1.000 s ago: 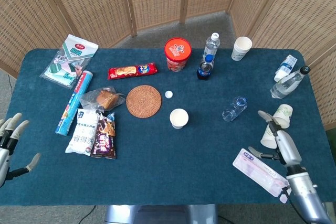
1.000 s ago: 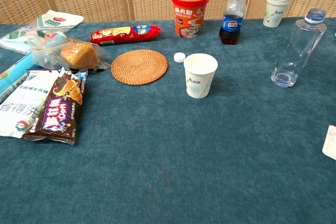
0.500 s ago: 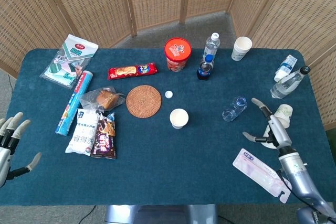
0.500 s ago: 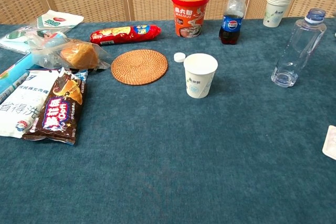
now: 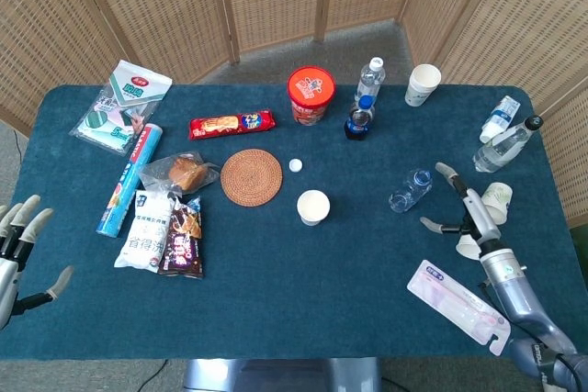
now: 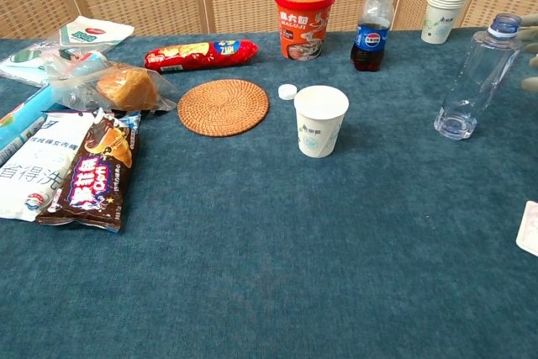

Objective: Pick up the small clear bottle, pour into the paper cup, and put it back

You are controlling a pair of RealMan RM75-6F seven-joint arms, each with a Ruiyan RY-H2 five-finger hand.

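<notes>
The small clear bottle (image 5: 410, 189) with a blue cap stands upright right of centre on the blue table; the chest view shows it at the right (image 6: 477, 77). The white paper cup (image 5: 313, 207) stands open at mid-table, also seen in the chest view (image 6: 320, 120). My right hand (image 5: 467, 213) hovers just right of the bottle, fingers spread and holding nothing, apart from it. Its fingertips (image 6: 530, 56) barely enter the chest view at the right edge. My left hand (image 5: 20, 245) stays at the table's lower left edge, fingers apart and empty.
A white cap (image 5: 295, 165) and woven coaster (image 5: 251, 176) lie left of the cup. A red tub (image 5: 310, 94), cola bottle (image 5: 359, 118) and cup stack (image 5: 423, 84) stand behind. Tipped paper cups (image 5: 497, 199), two bottles (image 5: 503, 144) and a pink packet (image 5: 457, 305) surround the right hand. Snack packs (image 5: 165, 231) lie left.
My right hand has moved forward and left toward the small clear bottle, and its fingertips now show at the chest view's right edge. The left hand has not moved.
</notes>
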